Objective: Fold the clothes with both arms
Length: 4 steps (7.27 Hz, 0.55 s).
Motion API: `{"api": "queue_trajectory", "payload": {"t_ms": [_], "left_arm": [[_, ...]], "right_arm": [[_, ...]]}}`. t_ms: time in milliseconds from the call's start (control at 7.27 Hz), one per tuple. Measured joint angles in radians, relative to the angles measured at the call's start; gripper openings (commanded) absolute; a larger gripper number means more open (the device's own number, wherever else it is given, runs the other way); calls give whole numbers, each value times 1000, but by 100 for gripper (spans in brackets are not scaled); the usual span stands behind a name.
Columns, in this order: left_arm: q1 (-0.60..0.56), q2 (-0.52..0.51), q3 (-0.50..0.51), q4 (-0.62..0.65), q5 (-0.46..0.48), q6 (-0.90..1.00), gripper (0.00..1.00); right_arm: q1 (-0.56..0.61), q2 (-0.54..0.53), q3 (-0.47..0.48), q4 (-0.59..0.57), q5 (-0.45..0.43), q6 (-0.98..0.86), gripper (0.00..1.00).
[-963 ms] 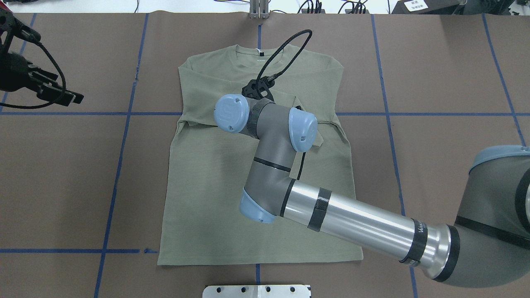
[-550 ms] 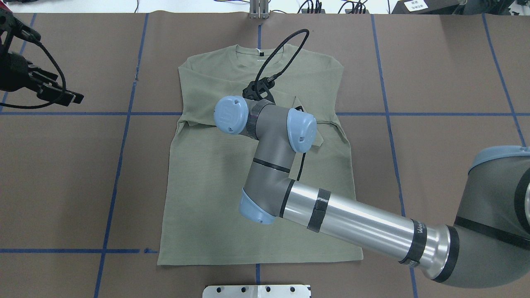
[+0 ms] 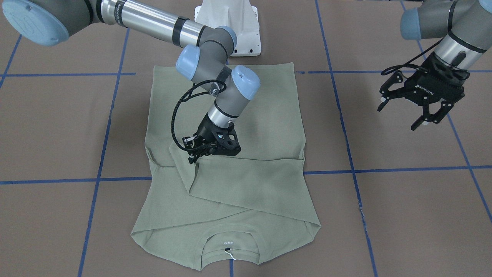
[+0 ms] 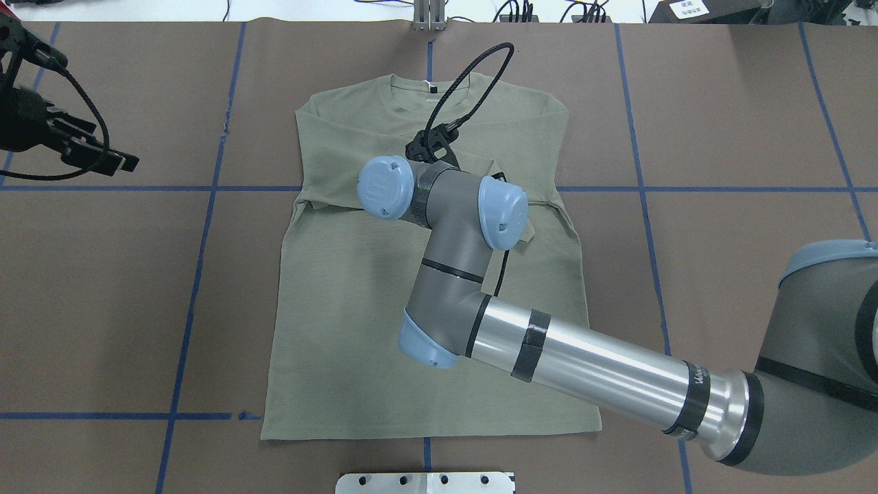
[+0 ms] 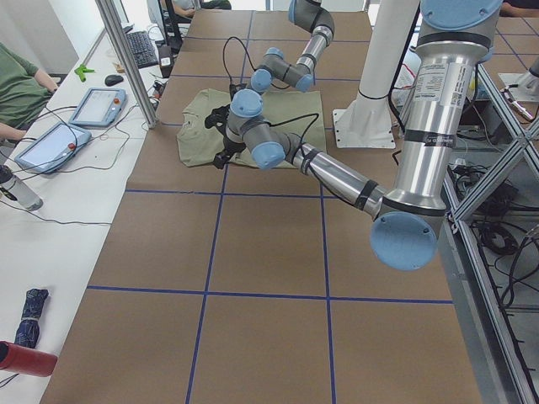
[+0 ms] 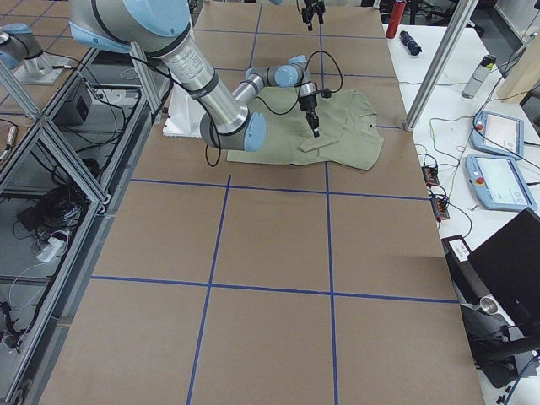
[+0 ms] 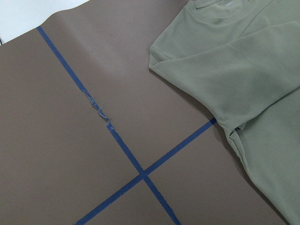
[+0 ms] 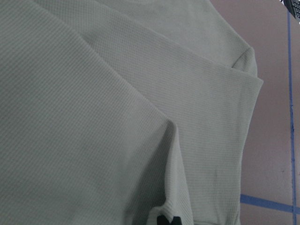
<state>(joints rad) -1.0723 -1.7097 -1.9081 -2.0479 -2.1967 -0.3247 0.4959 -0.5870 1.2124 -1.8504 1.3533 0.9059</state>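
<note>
The sage-green long-sleeve shirt (image 3: 265, 115) is lying flat mid-worktop (image 3: 384, 211), the left end effector (image 3: 399, 113) hanging wide open and empty, while the right end effector (image 3: 192, 157), closed on the fabric, is probably setting down the folded sleeve (image 3: 246, 181), best releasing low without dragging.

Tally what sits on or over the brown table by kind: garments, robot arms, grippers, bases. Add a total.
Garments: 1, the sage-green long-sleeve knit shirt
Silver-grey tubular robot arms: 2, the left arm and the right arm
Black two-finger grippers: 2, the left gripper and the right gripper
Bases: 1, the white metal pedestal base
Total: 6
</note>
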Motion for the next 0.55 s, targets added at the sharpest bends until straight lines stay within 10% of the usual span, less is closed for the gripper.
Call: {"api": "queue_trajectory", "payload": {"t_ms": [138,413,550], "left_arm": [[0,0,0,0,0,-1,100],[1,-1,-2,0,0,-2,100],[1,-1,-4,0,0,-3,100]], "right_arm": [[29,-30,38,0,3,-33,0],[95,-134,133,16,5,-139,99],[109,-175,151,66,4,-157,100]]}}
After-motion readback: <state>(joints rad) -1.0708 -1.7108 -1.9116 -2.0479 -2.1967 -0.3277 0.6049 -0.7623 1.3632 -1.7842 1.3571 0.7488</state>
